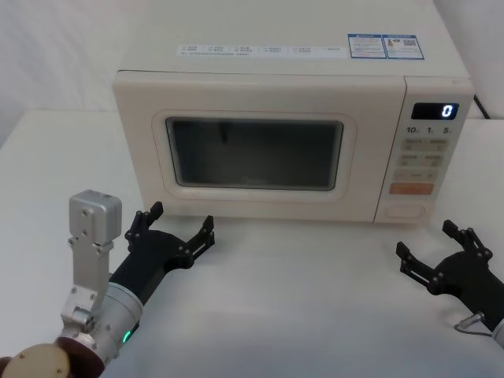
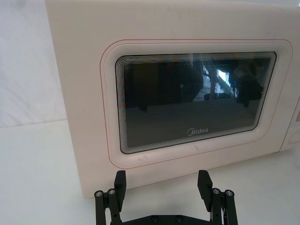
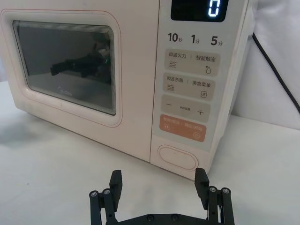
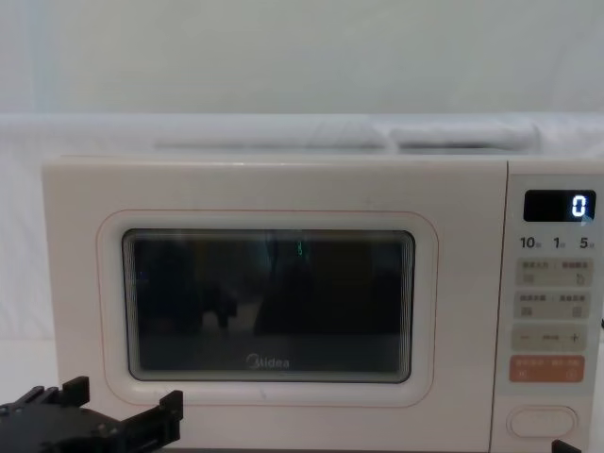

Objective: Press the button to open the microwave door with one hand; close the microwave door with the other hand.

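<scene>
2 grippers, jaws spread | microwave door [image 1: 256,153] shut | button [image 3: 177,157] untouched

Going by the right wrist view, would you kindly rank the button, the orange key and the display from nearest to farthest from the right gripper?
From the right gripper, open on the table before the panel:
1. Button, at the panel's foot, nearest.
2. Orange key, just above the button.
3. Display, at the panel's top, farthest.

Microwave door [image 4: 267,307] shut; left gripper [image 4: 123,401] spread wide before it
</scene>
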